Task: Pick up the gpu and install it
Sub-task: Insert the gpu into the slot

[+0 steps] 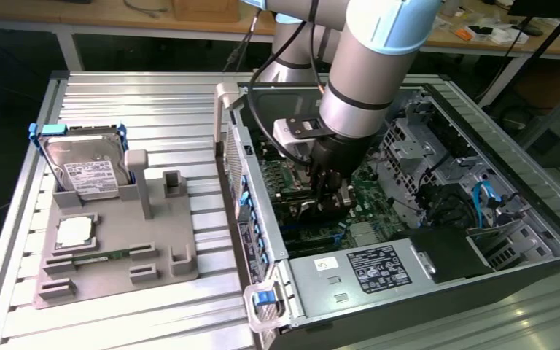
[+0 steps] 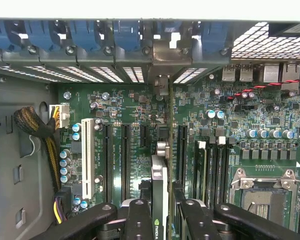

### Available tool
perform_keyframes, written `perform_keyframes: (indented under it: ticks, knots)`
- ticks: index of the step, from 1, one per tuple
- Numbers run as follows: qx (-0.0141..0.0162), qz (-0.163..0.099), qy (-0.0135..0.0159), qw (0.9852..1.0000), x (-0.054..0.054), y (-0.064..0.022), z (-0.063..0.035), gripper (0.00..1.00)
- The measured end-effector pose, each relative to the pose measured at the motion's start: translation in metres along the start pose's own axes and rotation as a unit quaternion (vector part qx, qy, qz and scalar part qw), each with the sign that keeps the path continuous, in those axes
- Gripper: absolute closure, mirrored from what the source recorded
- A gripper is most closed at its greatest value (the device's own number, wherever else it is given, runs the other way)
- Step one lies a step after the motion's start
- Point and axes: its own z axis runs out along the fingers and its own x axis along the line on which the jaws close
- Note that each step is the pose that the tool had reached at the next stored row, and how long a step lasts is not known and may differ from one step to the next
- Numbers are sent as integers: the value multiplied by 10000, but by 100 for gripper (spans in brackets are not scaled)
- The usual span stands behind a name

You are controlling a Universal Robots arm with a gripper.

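**rigwatcher:** Which step is this arm on?

**benchrat:** The install, I'd say. The black two-finger gripper (image 1: pixel 325 203) is down inside the open dark-grey computer case (image 1: pixel 260 182). It's pinching the gpu (image 2: pixel 159 192), a thin dark card with a silvery end bracket, on edge between its fingers (image 2: pixel 138 220). The card stands over the green motherboard (image 2: pixel 125 105), running along the long black slots (image 2: pixel 125 160). Can't tell if it's touching one.

**rigwatcher:** What does seating it need?

**benchrat:** My guess is the card edge dead square to a slot, the bracket meeting the case's rear wall, and a straight push.

**rigwatcher:** What else is in there?

**benchrat:** A labelled silver power supply (image 1: pixel 378 266). The grey plastic tray (image 1: pixel 114 273) on the exterior view's left holds a silver hard drive in a blue frame (image 1: pixel 85 171) and a small green memory stick (image 1: pixel 100 255).
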Motion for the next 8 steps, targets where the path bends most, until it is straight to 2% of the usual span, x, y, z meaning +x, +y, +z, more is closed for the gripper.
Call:
perform_keyframes:
  ticks: [8]
  knots:
    - [-2,1,2,10000,0,0,-24,73]
